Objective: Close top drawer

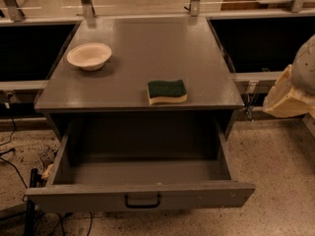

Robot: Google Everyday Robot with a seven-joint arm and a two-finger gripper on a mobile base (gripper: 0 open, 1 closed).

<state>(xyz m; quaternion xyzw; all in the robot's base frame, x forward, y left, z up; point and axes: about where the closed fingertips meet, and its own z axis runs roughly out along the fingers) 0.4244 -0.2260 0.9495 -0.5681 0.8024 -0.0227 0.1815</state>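
Note:
The top drawer [197, 196] of the grey cabinet stands pulled far out toward me. It is deep and empty inside. Its flat front panel carries a small dark handle [142, 201] at the centre. The two lower drawers are hidden beneath it. My cream and grey gripper shows at the right edge, level with the cabinet top and well away from the drawer front.
On the cabinet top [142, 48] sit a cream bowl [89, 56] at the left and a green and yellow sponge [167, 91] near the front edge. Dark recessed counters flank the cabinet. Cables [15, 166] lie on the speckled floor at the left.

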